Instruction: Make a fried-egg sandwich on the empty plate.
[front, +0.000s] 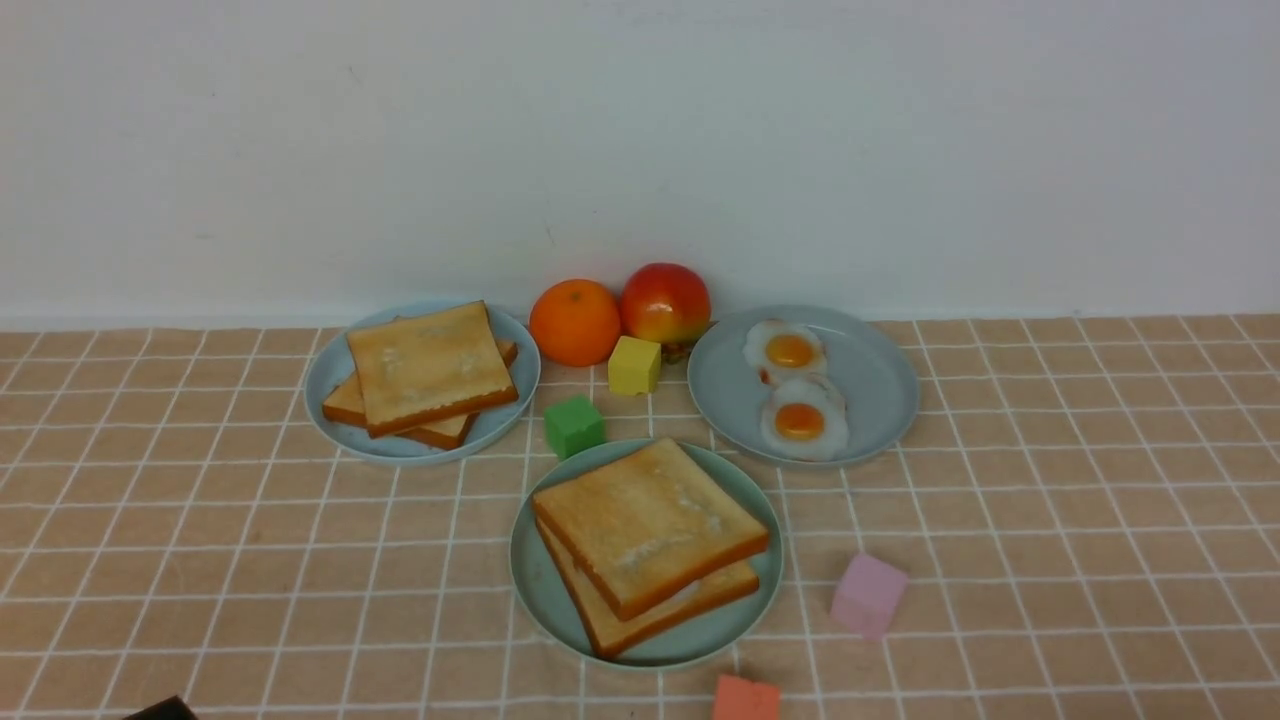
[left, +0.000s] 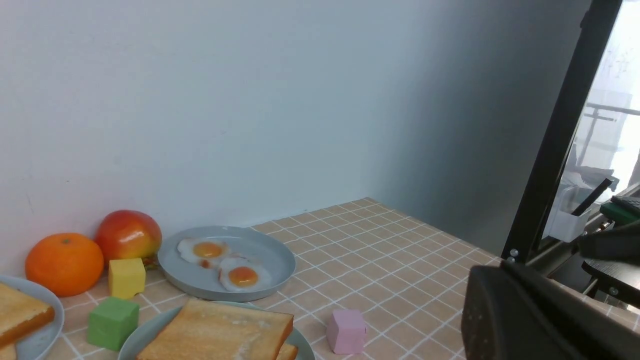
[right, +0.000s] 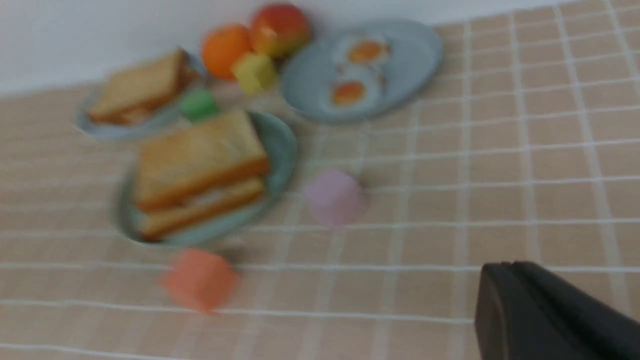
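Neither gripper showed in the front view; both arms were off the cloth, and the job there looked finished. On the mint-green plate (front: 535, 590), nearest the robot and centred between the two grey-blue plates, sat the fried-egg sandwich (front: 650, 545): two golden-brown toast slices with darker crusts, the top one turned a little off the lower, and a thin white edge of egg peeking out on the right. All that seemed left was to retreat well, which I judged meant keeping both arms high and back, clear of the pink cube (front: 868, 595) and the orange-red cube (front: 745, 699) near the plate.

From the left wrist view, the left gripper (left: 530, 320) was a dark mass at the frame's corner, jaws closed with nothing between them. Most of the sandwich's top slice showed, pale and dry-looking, its plate rim just beside the green cube (left: 112, 322).

From the right wrist view, the right gripper (right: 545, 310) likewise stood closed and empty, well apart from the food. That picture was smeared, probably by motion, yet the sandwich still read as two slices with a pale layer between, resting squarely inside its plate.
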